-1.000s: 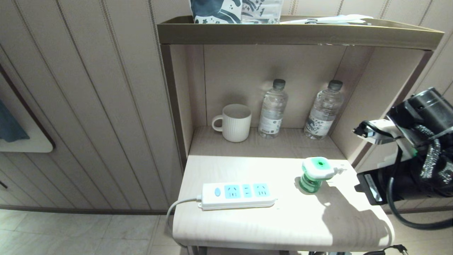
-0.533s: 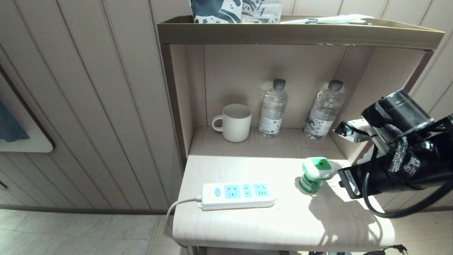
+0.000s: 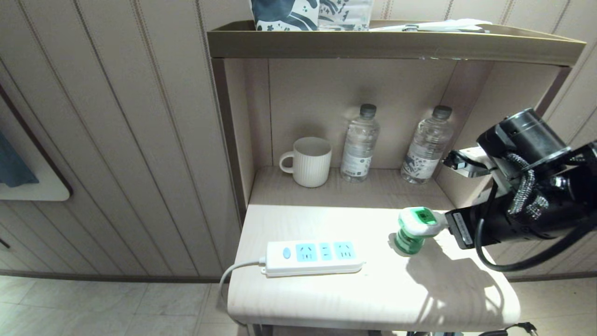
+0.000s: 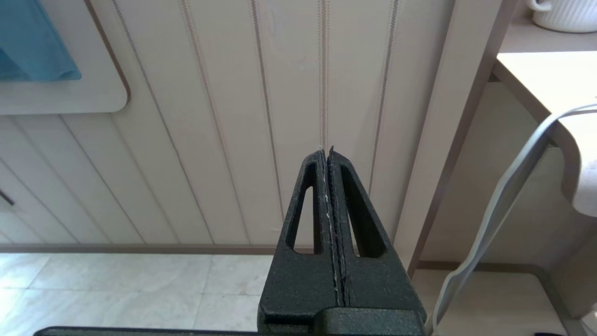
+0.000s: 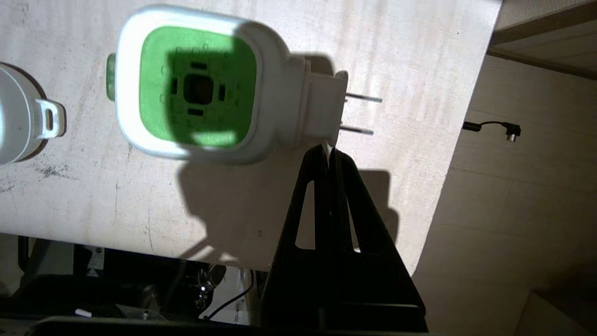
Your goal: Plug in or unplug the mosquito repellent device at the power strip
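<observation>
The mosquito repellent device (image 3: pixel 415 228) stands upright on the table's right side, unplugged, its two bare prongs (image 5: pixel 361 114) pointing away from the power strip (image 3: pixel 312 256). That white strip lies near the front edge, left of the device, and all its sockets show nothing plugged in. My right arm (image 3: pixel 513 219) reaches in from the right. In the right wrist view its gripper (image 5: pixel 326 149) is shut and holds nothing, its tip just beside the plug end of the device (image 5: pixel 198 88). My left gripper (image 4: pixel 326 149) is shut and parked low, facing the wall panel.
A white mug (image 3: pixel 310 161) and two clear water bottles (image 3: pixel 359 142) (image 3: pixel 426 144) stand at the back of the niche. A shelf (image 3: pixel 392 44) overhangs them. The strip's cord (image 4: pixel 503 200) hangs off the table's left edge. The niche's side wall (image 3: pixel 503 107) is close behind the right arm.
My right arm has moved left over the table's right edge toward the device, and its shadow now falls on the device top. Device and strip have not moved.
</observation>
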